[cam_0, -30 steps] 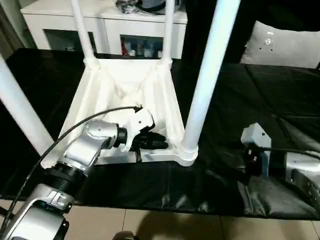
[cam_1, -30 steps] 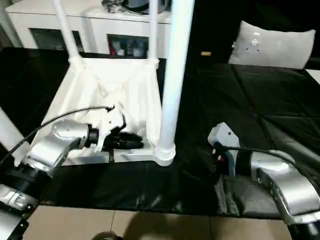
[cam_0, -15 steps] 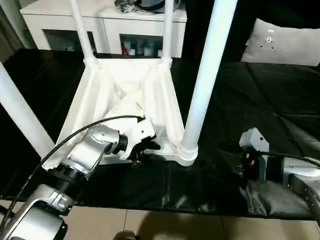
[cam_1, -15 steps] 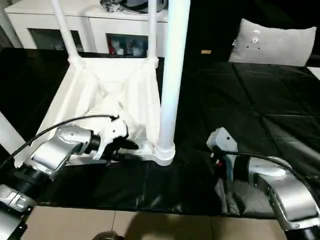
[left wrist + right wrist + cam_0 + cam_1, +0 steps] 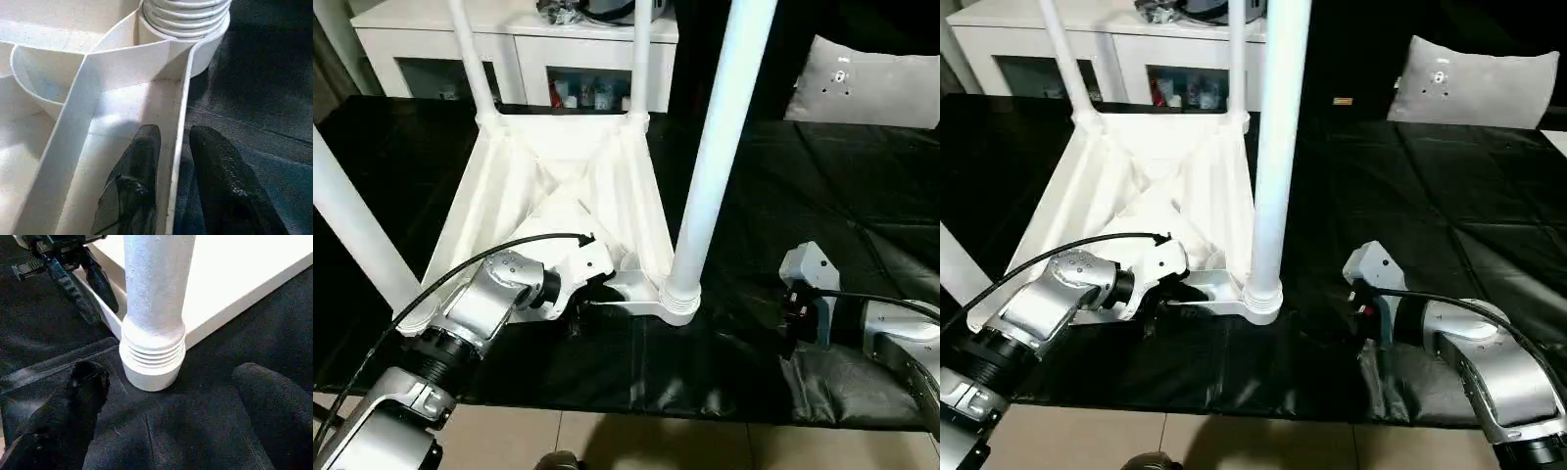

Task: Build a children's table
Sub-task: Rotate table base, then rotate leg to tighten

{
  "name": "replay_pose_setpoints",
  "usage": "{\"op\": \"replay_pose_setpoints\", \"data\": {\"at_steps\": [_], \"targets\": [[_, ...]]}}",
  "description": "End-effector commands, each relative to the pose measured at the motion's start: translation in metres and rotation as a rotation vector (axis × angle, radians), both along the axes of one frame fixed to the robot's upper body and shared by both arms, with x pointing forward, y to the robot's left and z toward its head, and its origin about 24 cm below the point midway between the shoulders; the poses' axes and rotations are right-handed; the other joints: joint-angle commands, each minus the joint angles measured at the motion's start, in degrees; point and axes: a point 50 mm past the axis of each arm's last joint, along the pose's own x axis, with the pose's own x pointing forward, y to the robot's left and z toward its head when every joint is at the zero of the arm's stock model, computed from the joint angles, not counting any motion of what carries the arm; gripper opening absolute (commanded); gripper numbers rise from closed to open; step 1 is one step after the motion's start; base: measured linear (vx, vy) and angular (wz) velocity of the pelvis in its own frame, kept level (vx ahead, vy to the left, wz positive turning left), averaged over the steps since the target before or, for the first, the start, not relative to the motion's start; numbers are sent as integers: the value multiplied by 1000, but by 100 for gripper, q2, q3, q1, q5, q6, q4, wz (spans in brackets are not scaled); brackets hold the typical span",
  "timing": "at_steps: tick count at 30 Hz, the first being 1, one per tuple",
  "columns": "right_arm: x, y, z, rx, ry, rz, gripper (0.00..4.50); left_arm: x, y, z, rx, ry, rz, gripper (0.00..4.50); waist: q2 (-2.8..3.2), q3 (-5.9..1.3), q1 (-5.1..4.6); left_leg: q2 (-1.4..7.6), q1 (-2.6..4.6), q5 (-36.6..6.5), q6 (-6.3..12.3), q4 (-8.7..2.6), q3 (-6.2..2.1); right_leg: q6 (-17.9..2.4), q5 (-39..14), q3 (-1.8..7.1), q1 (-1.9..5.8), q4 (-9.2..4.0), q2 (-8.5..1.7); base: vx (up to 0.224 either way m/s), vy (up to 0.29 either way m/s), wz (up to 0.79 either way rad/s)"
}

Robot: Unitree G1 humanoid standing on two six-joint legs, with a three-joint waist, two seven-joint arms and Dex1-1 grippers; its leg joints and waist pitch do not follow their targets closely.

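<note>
No readable text, label, brand, number or sign shows on anything in these views.
</note>
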Motion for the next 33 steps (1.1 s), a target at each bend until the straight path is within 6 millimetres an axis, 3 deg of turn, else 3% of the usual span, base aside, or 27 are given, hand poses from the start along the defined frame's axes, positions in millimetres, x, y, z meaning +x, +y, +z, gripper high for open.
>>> {"op": "replay_pose_setpoints", "data": {"at_steps": [1, 4, 5, 6, 8, 13, 18, 19, 23, 24, 28, 29, 30, 33], "targets": [[3, 1, 1, 2, -12, -3, 450, 1, 3, 0, 10, -19, 14, 94, -15, -314, -26, 371, 81, -499, 224, -449, -99, -1413, 554, 206, 148, -418, -497, 0, 0, 0], [4, 2, 2, 13, -15, -6, 450, 1, 4, 0, 11, -21, 14, 65, -18, -317, -25, 371, 83, -488, 237, -447, -97, -1413, 554, 206, 149, -420, -498, 0, 0, 0], [5, 2, 2, 15, -17, -7, 450, 0, 3, 1, -1, -25, 5, 54, -59, -313, -33, 373, 82, -479, 249, -450, -89, -1411, 559, 207, 152, -425, -494, 0, 0, 0], [6, 2, 2, 16, -18, -8, 450, 0, 3, 1, -8, -31, -6, 54, -31, -317, -29, 373, 82, -423, 260, -447, -92, -1428, 581, 202, 146, -416, -499, 0, 0, 0], [7, 3, 1, 24, -17, -8, 450, -2, 3, 2, -14, -41, -27, 33, -58, -312, -34, 374, 82, -443, 272, -451, -87, -1417, 560, 202, 148, -421, -493, 0, 0, 0], [9, 5, 0, 43, -16, -9, 450, -6, 5, -1, 6, -28, -49, 3, -45, -340, -49, 363, 74, -173, 361, -429, -80, -1419, 930, 195, 157, -377, -485, 0, 0, 0], [18, 11, 0, 76, -27, 15, 450, -7, 6, -2, 42, -50, -87, 3, -27, -339, -112, 357, 72, -203, 376, -429, -75, -1518, 1062, 181, 161, -372, -484, 0, 0, 0], [20, 12, 0, 84, -24, 23, 424, -7, 6, -1, 40, -57, -96, 0, -17, -333, -127, 358, 71, -292, 363, -438, -78, -1538, 942, 179, 163, -383, -487, 0, 0, 0], [27, 19, -2, 115, -16, 77, 397, -6, -1, 7, -1, -84, -150, 0, -25, -349, -159, 361, 71, -248, 370, -424, -72, -1611, 1039, 180, 177, -365, -492, 0, 0, 0], [30, 25, -4, 145, 9, 128, 382, -7, -3, 9, -4, -94, -179, 0, -59, -362, -169, 351, 64, -107, 452, -405, -62, -1669, 1235, 173, 183, -335, -480, 0, 0, 0], [34, 32, -6, 177, 46, 192, 351, -7, -5, 9, 8, -101, -188, 0, -58, -402, -148, 346, 50, 257, 663, -355, -54, -1742, 1715, 158, 184, -273, -469, 0, 0, 0], [36, 36, -7, 187, 67, 234, 338, -5, -5, 8, 15, -104, -176, 0, -103, -410, -150, 343, 36, 352, 718, -337, -42, -1761, 1839, 153, 183, -256, -456, 0, 0, 0], [37, 37, -8, 190, 76, 250, 338, -4, -5, 8, 16, -107, -171, 0, -82, -433, -133, 336, 17, 482, 768, -304, -43, -1779, 1979, 149, 172, -224, -454, 0, 0, 0], [39, 41, -9, 199, 92, 281, 306, -3, -5, 6, 4, -102, -142, 0, -101, -395, -96, 351, 9, 336, 782, -307, -30, -1773, 1757, 147, 125, -236, -463, 0, 0, 0]]}}
